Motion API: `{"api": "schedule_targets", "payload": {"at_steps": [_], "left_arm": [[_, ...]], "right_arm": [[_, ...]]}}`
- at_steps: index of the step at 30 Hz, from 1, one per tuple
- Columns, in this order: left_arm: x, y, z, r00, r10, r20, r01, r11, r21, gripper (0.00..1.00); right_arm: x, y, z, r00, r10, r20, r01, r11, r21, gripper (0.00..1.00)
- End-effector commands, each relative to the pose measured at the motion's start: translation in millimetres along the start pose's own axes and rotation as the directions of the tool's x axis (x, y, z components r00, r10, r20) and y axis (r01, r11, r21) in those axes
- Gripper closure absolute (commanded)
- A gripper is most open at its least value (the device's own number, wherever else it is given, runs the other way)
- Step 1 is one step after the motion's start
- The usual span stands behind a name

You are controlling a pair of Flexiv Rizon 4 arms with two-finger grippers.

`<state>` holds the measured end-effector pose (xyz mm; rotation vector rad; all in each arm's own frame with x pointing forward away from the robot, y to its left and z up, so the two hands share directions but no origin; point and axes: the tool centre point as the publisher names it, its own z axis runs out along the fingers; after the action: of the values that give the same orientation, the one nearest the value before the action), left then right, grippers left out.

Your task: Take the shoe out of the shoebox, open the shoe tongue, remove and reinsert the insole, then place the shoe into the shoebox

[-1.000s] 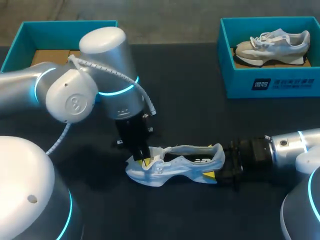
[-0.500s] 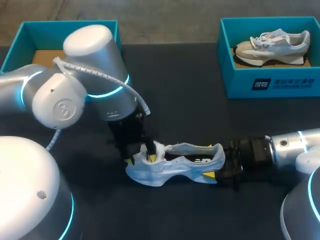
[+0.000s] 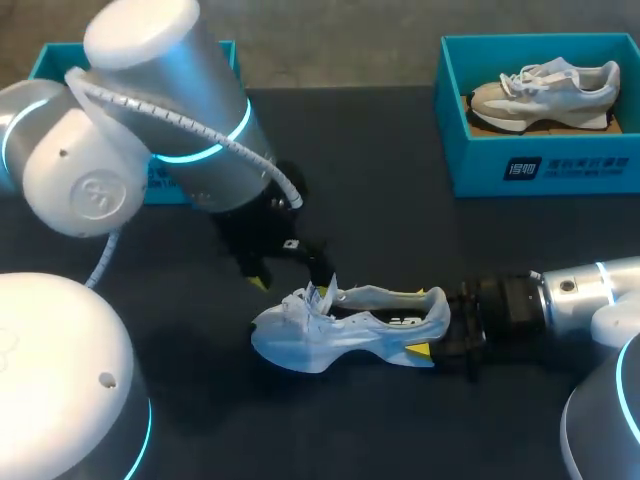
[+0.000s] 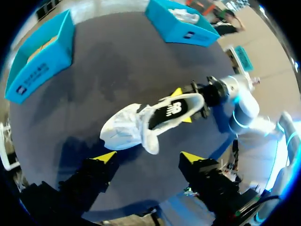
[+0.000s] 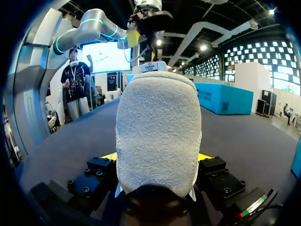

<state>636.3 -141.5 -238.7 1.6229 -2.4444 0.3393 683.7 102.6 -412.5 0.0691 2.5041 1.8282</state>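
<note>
White shoe (image 3: 345, 325) lies on its sole on the dark table (image 3: 390, 210). We take it as the landmark for everything else.

- Heel end: our right gripper (image 3: 437, 328) comes in level with the table. Its yellow-tipped fingers are clamped on the shoe's heel, one on each side. The right wrist view is filled by the fuzzy back of the heel, with a sliver of yellow showing either side of it.
- Toe end: our left gripper (image 3: 292, 272) hangs above the shoe's front half, clear of it and touching nothing. In the left wrist view its two fingers (image 4: 106, 157) stand wide apart. Nothing is between them, and the shoe lies ahead of them on the table.
- Tongue (image 3: 320, 298): pulled up and crumpled among loose laces, just behind the toe cap.
- Insole (image 4: 170, 109): dark, and seen through the shoe's opening from the left wrist view. It lies inside toward the heel.
- Shoebox (image 3: 60, 62): teal, well away from the shoe beyond its toe end and mostly hidden behind our left arm. Brown card shows inside.
- Second shoebox (image 3: 520, 165): teal, well away beyond the heel end. A second shoe (image 3: 545, 92), grey and white, lies in it.
</note>
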Motion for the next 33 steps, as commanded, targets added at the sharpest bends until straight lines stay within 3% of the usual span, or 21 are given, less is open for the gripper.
{"api": "schedule_targets", "payload": {"at_steps": [1,6,11,25,29,30,32,33], "left_arm": [[30.9,-15,-16,0.956,0.287,0.059,-0.28,0.955,-0.1,1.0],[54.2,-16,-17,0.836,0.548,0.037,-0.533,0.826,-0.184,1.0],[70.3,-18,-14,0.62,0.782,-0.064,-0.765,0.585,-0.269,1.0],[71.9,-19,-14,0.612,0.787,-0.079,-0.772,0.574,-0.272,1.0],[70.6,-31,-5,0.502,0.862,-0.07,-0.849,0.475,-0.232,1.0],[69.5,-38,0,0.506,0.859,-0.079,-0.846,0.477,-0.238,1.0],[68.3,-46,12,0.444,0.893,-0.072,-0.882,0.421,-0.212,1.0],[67.5,-52,18,0.457,0.886,-0.074,-0.874,0.432,-0.222,1.0]], "right_arm": [[1.6,-1.1,0,1.0,-0.001,0.002,0.001,1.0,0.002,1.0],[1.6,-1.1,0,1.0,-0.001,0.002,0.001,1.0,0.002,1.0],[1.6,-1.1,0,1.0,-0.001,0.002,0.001,1.0,0.002,1.0],[1.6,-1.1,0,1.0,-0.001,0.002,0.001,1.0,0.002,1.0],[1.6,-1.1,0,1.0,-0.001,0.002,0.001,1.0,0.002,1.0],[1.6,-1.1,0,1.0,-0.001,0.002,0.001,1.0,0.002,1.0],[1.6,-1.1,0,1.0,-0.001,0.002,0.001,1.0,0.002,1.0],[1.6,-1.1,0,1.0,-0.001,0.002,0.001,1.0,0.002,1.0]]}}
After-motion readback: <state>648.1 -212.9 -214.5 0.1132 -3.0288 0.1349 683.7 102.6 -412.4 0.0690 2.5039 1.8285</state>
